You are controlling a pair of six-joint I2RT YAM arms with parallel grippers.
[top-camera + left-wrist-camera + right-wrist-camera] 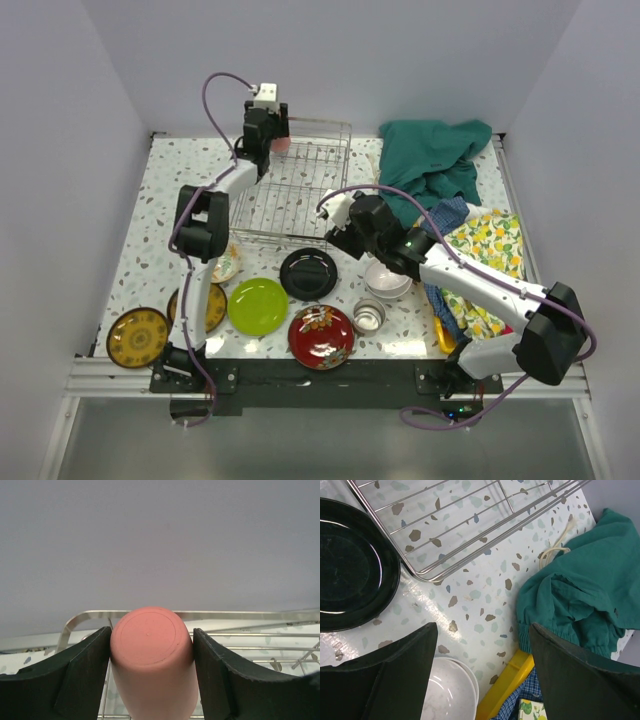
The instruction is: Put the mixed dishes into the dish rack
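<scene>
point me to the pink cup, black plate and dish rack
pink cup (150, 636), left wrist view, on its round base
black plate (308, 274), top external view, on its centre
dish rack (300, 195), top external view, on its bare wire floor

speckled table (160, 200), wire dish rack (285, 237), lime plate (258, 305), black plate (308, 273), teal cloth (430, 155)

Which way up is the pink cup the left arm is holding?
Upside down: the salmon-pink cup shows its closed, ringed base uppermost, clamped in the left end effector.
</scene>
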